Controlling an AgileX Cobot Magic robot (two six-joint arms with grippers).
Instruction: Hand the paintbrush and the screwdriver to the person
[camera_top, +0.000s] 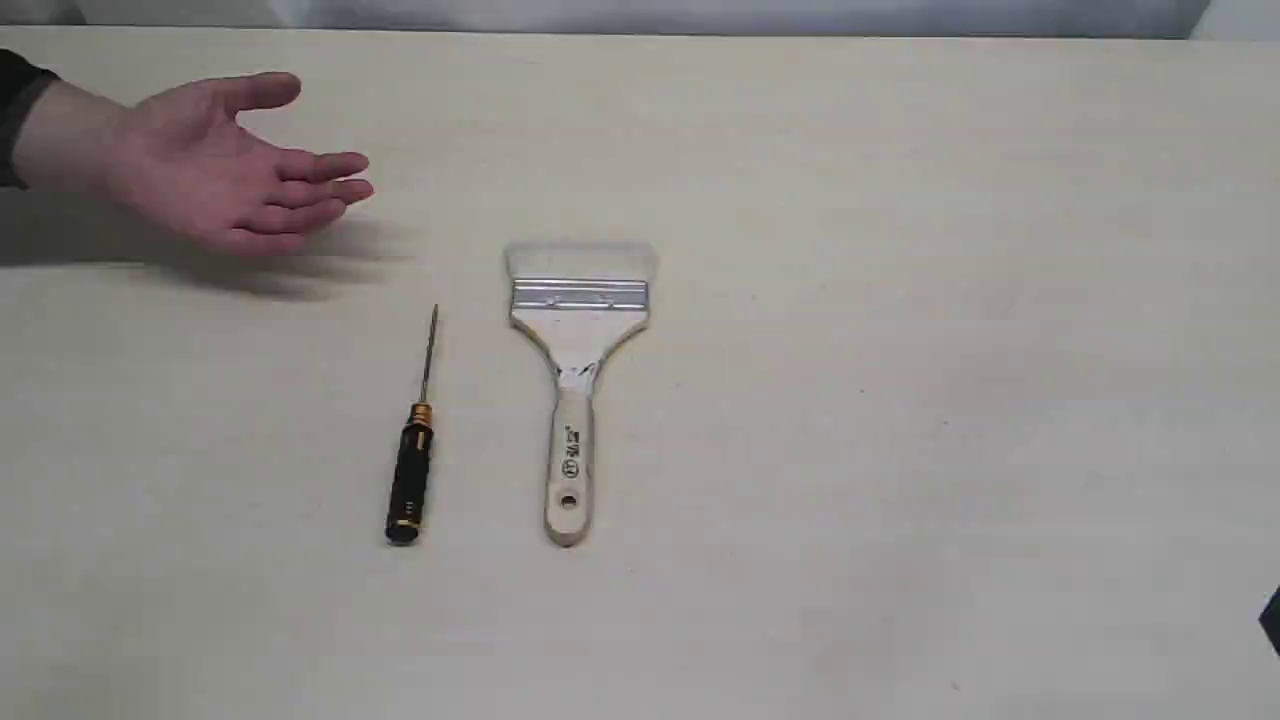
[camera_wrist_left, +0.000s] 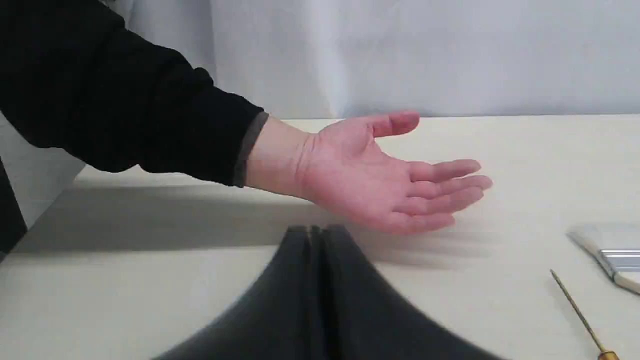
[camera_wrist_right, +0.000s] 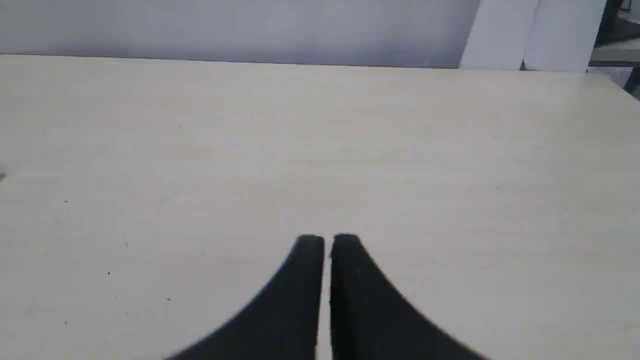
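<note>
Asking: where does the paintbrush (camera_top: 578, 350) lie?

Answering: flat on the pale surface (camera_top: 900, 400), about the middle of the exterior view. Its pale bristles point to the far edge, and the wooden handle with its hole points to the near edge.

Asking: and the screwdriver (camera_top: 415, 450)?

Answering: just beside the brush on its left, apart from it and roughly parallel. The thin shaft points away and the black handle with gold bands lies nearer the camera.

Asking: what of the person's hand (camera_top: 220, 170)?

Answering: it is open, palm up, at the far left of the surface, held just above it with its shadow beneath. A dark sleeve cuff (camera_wrist_left: 247, 150) sits at the wrist. The hand is beyond the screwdriver's tip and touches neither tool.

Asking: how does the left gripper (camera_wrist_left: 316, 231) stand?

Answering: clenched, its two black fingers pressed together with nothing between them. It is above the surface on the near side of the hand.

Asking: and the right gripper (camera_wrist_right: 327, 240)?

Answering: drawn together too, with only a sliver of gap, grasping nothing. It faces the surface and a pale wall (camera_wrist_right: 250, 30).
</note>
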